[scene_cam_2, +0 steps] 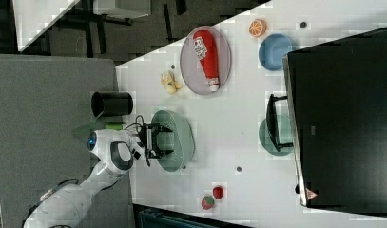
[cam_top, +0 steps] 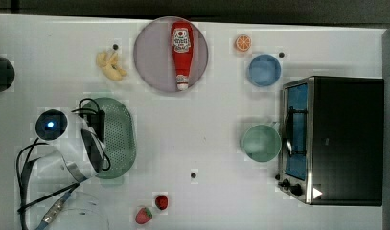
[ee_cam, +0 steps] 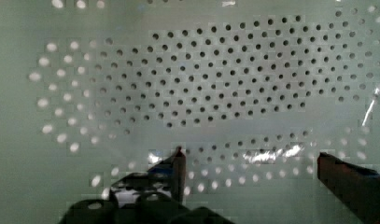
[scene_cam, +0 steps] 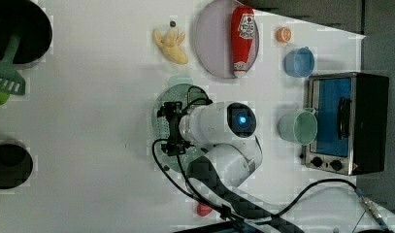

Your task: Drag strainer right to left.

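Franka gripper [ee_cam: 250, 163] with jaws spread wide and grasping nothing, hanging inside the mint-green perforated strainer [cam_top: 120, 136], strainer sitting on the white table [cam_top: 207, 129] at the top view's left, banana [cam_top: 110, 65] beyond it, ketchup bottle [cam_top: 181, 52] on a grey plate [cam_top: 152, 57], green bowl [cam_top: 260, 143] and toaster oven [cam_top: 341, 139] far across.

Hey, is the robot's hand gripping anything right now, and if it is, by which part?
Nothing is held. The hand is open, its fingers spread apart inside the strainer.
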{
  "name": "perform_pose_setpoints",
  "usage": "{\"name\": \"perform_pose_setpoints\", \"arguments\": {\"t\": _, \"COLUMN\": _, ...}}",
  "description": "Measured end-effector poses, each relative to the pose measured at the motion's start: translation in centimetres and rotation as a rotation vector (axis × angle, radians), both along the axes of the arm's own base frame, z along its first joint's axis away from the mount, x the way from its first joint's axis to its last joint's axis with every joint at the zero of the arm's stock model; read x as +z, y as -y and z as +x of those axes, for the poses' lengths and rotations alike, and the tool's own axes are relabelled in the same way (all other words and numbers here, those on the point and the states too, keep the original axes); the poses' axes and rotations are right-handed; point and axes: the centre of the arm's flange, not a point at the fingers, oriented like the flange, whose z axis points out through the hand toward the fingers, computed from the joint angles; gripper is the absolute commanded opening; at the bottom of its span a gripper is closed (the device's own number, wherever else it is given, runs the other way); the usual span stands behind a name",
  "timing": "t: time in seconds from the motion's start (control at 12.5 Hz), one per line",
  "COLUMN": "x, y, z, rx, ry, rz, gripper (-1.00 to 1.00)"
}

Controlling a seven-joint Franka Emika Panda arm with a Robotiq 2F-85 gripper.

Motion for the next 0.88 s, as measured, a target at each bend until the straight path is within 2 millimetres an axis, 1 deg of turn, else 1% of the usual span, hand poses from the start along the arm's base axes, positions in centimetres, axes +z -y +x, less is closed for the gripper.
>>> {"name": "perform_pose_setpoints", "arguments": {"t": 0.08, "x": 0.0, "y": -0.8, "z": 0.3, "rx": 0.006, "ry": 0.011, "rz": 0.004, "gripper": 1.00}}
{"name": "perform_pose_setpoints", "arguments": {"t": 0.24, "x": 0.0, "y": -2.1, "z": 0.2, "rx": 0.016, "ry": 0.012, "rz": 0.021, "gripper": 1.00}}
{"name": "perform_pose_setpoints", "arguments": {"t": 0.48, "x": -0.2, "y": -4.4, "z": 0.7, "rx": 0.000, "ry": 0.012, "rz": 0.062, "gripper": 1.00}}
{"name": "perform_pose_setpoints", "arguments": {"t": 0.72, "x": -0.6, "y": -5.1, "z": -0.1, "rx": -0.005, "ry": 0.005, "rz": 0.060, "gripper": 1.00}}
{"name": "perform_pose_setpoints", "arguments": {"t": 0.88, "x": -0.3, "y": -5.8, "z": -0.3, "rx": 0.015, "ry": 0.015, "rz": 0.063, "gripper": 1.00}}
